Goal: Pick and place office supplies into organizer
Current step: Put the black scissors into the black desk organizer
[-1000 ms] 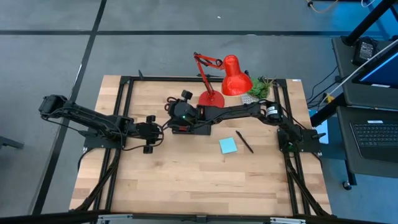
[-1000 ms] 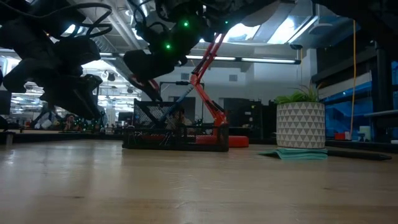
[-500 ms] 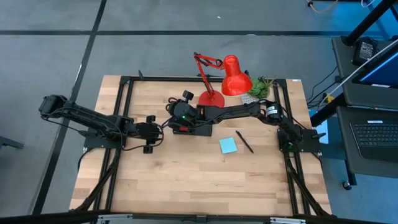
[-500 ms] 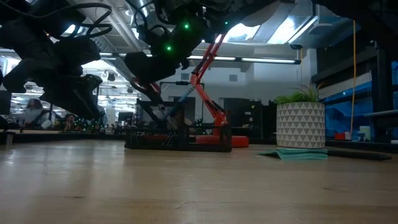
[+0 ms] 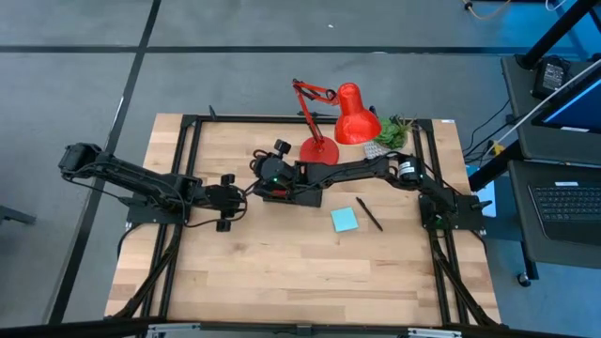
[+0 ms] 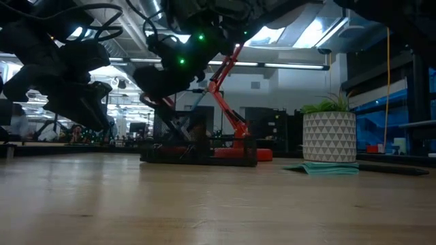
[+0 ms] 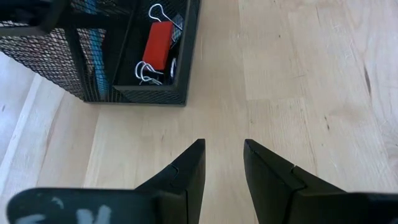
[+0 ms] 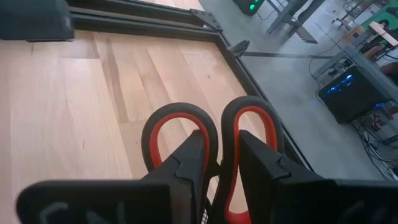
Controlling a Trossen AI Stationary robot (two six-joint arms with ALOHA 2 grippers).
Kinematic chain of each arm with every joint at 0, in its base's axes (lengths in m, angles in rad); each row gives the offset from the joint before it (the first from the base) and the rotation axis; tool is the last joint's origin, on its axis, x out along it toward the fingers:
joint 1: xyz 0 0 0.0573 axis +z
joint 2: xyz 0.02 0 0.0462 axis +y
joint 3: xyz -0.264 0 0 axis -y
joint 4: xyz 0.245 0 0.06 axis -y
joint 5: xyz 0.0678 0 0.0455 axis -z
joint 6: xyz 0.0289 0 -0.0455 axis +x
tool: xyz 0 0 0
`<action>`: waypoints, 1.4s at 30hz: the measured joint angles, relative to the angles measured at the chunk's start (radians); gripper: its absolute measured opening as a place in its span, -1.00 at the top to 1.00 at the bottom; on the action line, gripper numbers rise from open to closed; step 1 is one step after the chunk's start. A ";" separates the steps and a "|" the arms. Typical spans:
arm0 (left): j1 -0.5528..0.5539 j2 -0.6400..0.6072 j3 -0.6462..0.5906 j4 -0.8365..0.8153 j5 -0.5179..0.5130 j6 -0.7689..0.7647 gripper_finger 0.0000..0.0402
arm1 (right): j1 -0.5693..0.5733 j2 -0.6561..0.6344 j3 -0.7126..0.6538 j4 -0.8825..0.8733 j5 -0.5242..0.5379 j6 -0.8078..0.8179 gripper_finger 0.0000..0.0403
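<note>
Since a second ago the right arm's wrist has crept a bit lower over the organizer (image 5: 299, 194), and in the low view the black mesh tray (image 6: 199, 151) has slid slightly to the right along the table (image 5: 282, 272). Nothing else really budges.

So the right gripper (image 8: 222, 163) is reaching across from the right side to the tray, which sits mid-table just left of the red lamp's base (image 5: 318, 148). Its fingers are closed partway on the red-handled scissors (image 8: 211, 134), pinching the bit where the two loops meet, with the loops sticking out past the fingertips. The low view shows that gripper hanging right above the tray; I can't see the blades, so no idea how deep they are in it.

The left gripper (image 7: 222, 158) hovers just to the left of the tray, jaws parted with a narrow gap and nothing between them, just bare wood. From its camera you can see into the end compartment: a small red block (image 7: 158, 46) and a few clips (image 7: 148, 71) are already in there.

Still out on the table, right of the tray: the cyan sticky-note pad (image 5: 345, 220) and a black pen (image 5: 368, 214) just beside it.
</note>
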 joint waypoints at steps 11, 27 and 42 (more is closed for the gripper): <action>0.000 0.000 0.000 -0.001 0.000 0.000 0.48 | -0.001 0.005 0.000 0.008 -0.002 -0.014 0.55; 0.000 0.000 0.000 -0.001 0.000 0.000 0.48 | 0.000 0.008 -0.003 0.005 -0.006 -0.024 0.27; 0.000 0.000 0.000 -0.001 0.000 0.000 0.48 | 0.026 0.008 0.038 -0.041 0.009 -0.076 0.04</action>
